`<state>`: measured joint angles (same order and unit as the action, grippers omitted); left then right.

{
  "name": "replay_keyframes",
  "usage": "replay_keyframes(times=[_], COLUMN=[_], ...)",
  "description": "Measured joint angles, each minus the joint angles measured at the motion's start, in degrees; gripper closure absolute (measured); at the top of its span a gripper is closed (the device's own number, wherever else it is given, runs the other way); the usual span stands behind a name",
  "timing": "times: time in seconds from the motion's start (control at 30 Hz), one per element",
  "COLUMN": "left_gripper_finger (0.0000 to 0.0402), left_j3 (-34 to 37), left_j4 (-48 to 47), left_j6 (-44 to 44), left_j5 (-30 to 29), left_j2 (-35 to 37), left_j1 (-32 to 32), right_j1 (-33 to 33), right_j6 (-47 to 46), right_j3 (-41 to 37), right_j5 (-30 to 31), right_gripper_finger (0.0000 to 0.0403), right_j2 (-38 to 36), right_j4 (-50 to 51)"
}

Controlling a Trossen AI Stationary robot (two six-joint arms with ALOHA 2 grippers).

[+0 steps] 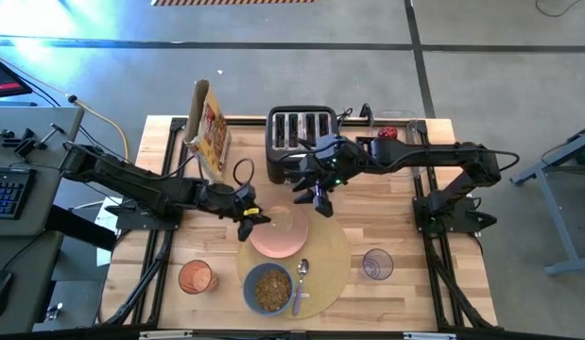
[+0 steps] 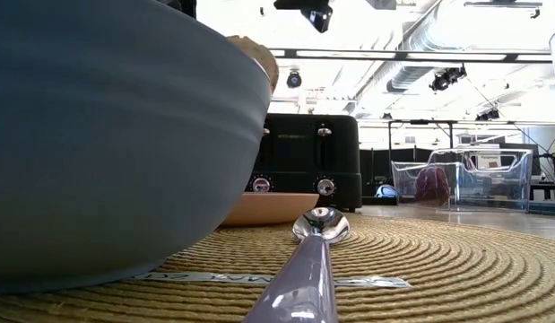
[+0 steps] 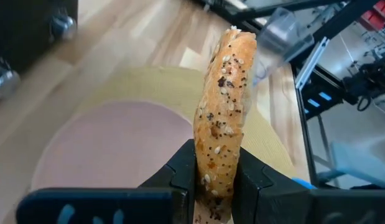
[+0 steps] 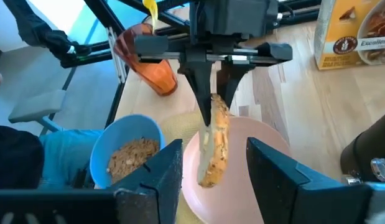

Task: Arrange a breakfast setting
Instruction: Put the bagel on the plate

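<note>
Left gripper (image 3: 214, 186): you are clamping the bagel (image 3: 224, 106) on edge, hanging it over the pink plate (image 1: 278, 234) for release.
Right gripper (image 4: 214, 171): you are keeping its fingers spread, waiting just beside the bagel.
Bagel: seeded, golden, standing upright.
Placemat (image 1: 335, 255): already carrying plate, blue bowl (image 1: 268, 288) and spoon (image 1: 301, 276).

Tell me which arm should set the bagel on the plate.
Left. Its tool already clamps the bagel over the pink plate; the right tool hangs open beside it, holding nothing.
</note>
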<state>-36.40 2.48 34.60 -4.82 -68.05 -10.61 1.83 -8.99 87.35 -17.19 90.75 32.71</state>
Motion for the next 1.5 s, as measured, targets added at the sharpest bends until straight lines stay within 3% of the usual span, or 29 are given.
replay_keyframes(times=[0.3,0.57,1.27,1.5], left_gripper_finger=[0.0352,0.0352,0.0352,0.0327], left_j3=[0.02,0.03,0.00,-0.02], left_j4=[-3.88,-11.55,-7.66,-8.33], left_j6=[7.90,12.61,13.30,14.41], left_j5=[4.44,2.12,9.38,15.00], left_j2=[0.02,-0.58,-11.00,-13.14], left_j1=[-0.31,0.15,4.22,6.67], right_j1=[0.00,-1.49,-3.76,-3.76], right_j6=[-0.15,-0.04,0.03,0.04], right_j3=[-0.02,-0.02,-0.04,-0.07], right_j5=[0.02,0.04,0.54,0.57], right_gripper_finger=[0.0247,0.0247,0.0247,0.0247], right_j2=[-0.10,-0.10,-0.08,-0.08], right_j4=[4.06,6.55,9.89,10.05])
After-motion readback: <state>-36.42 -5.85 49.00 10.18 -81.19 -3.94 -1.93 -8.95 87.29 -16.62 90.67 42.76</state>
